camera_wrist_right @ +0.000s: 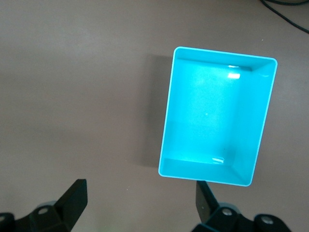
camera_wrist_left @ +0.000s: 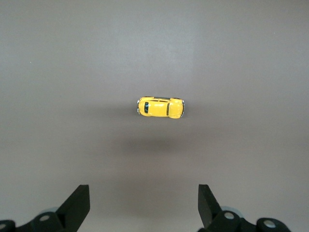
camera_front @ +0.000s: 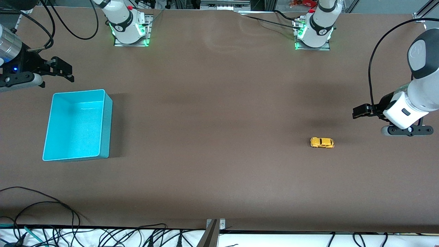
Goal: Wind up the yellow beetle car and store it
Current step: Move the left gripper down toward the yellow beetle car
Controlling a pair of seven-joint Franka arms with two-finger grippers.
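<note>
The left gripper [camera_front: 358, 112] hangs in the air over the table [camera_front: 219, 113] at the left arm's end, its fingers [camera_wrist_left: 77, 205] spread apart and holding nothing. The right gripper [camera_front: 63, 70] hangs over the table just beside the turquoise bin [camera_front: 107, 123], fingers [camera_wrist_right: 72, 200] likewise spread and empty. The bin sits at the right arm's end. The yellow beetle car [camera_front: 321, 142] stands on its wheels well apart from the bin, toward the left arm's end, touched by neither gripper.

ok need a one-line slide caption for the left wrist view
Open left gripper hovering above the yellow toy car, which sits alone on the brown table.
</note>
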